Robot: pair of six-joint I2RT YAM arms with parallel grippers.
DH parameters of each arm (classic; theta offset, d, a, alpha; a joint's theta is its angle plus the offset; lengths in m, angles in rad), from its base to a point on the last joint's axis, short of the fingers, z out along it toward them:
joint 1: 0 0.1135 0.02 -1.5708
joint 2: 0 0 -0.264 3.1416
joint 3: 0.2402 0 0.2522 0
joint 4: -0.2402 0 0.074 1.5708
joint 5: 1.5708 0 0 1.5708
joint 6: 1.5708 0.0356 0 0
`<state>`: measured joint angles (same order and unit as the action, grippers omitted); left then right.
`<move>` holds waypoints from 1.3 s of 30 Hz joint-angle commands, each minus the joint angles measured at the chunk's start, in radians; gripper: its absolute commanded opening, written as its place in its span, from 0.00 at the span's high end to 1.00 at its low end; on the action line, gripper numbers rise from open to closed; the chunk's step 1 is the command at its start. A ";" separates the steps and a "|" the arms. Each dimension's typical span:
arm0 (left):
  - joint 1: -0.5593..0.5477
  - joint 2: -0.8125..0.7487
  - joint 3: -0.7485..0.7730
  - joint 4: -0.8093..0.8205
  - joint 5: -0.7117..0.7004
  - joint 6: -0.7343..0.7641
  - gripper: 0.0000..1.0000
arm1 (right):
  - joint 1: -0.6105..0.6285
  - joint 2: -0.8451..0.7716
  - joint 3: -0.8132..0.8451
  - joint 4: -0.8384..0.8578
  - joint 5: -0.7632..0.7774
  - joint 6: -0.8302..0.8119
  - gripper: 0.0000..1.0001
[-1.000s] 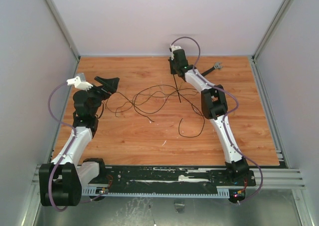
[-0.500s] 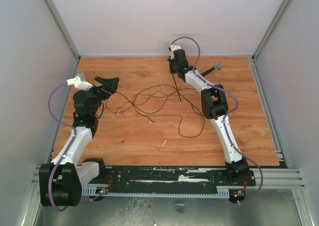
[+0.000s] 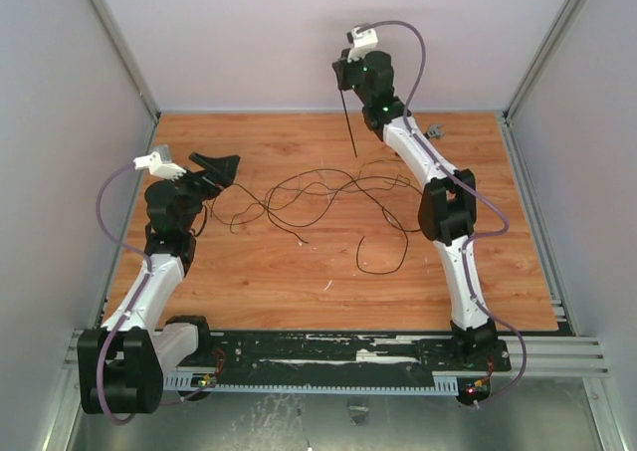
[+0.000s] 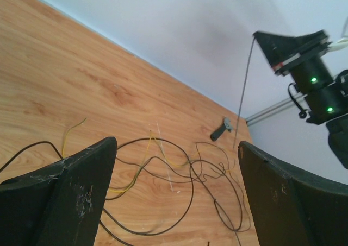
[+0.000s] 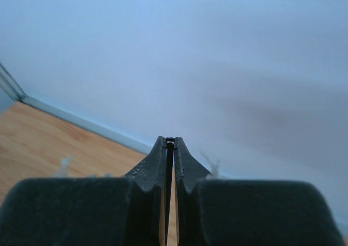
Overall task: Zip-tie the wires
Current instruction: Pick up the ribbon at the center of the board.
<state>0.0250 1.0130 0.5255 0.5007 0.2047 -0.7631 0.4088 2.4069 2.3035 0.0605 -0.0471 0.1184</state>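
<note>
Raised since 1 second ago, right gripper (image 3: 342,76) pinches the zip tie (image 3: 348,122), dangling at far centre; wires (image 3: 318,187) sprawl nearer, by wide-open left gripper (image 3: 224,162). Thin end-grip risks the tie slipping.

**Inside a robotics lab's boxed-in test cell**

Two white-and-black robot arms, the left arm (image 3: 164,262) and the right arm (image 3: 453,252), stand bolted to a black base plate (image 3: 328,366) at the near edge of a wood-grain tabletop (image 3: 249,272). Plain white panels (image 3: 249,43) wall the bench on three sides, held by aluminium posts (image 3: 117,43), and a slotted aluminium rail (image 3: 567,349) runs along the front. Purple cable (image 3: 100,212) loops from each arm's wrist, and green indicator lights (image 3: 368,71) glow on the right arm. Thin dark wires (image 3: 299,187) lie loose on the board. The enclosed bench, bare walls and instrumented arms mark a robotics laboratory.
</note>
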 commanded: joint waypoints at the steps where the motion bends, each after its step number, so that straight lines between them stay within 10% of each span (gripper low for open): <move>1: 0.003 -0.047 0.025 0.068 0.067 0.001 0.02 | 0.009 -0.090 0.029 0.112 -0.095 0.032 1.00; 17: -0.110 0.067 0.144 0.529 0.517 -0.245 0.02 | 0.008 -0.738 -0.658 0.469 -0.667 0.382 1.00; 27: -0.263 0.275 0.267 1.316 0.614 -0.748 0.02 | 0.008 -1.060 -1.033 0.888 -0.869 0.784 1.00; 39: -0.481 0.347 0.396 1.268 0.614 -0.604 0.05 | 0.061 -1.148 -1.102 1.011 -0.844 0.959 1.00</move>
<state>-0.3969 1.3258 0.8593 1.5265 0.7990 -1.4158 0.4408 1.2793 1.2068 1.0138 -0.8906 1.0050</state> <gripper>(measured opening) 0.971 0.031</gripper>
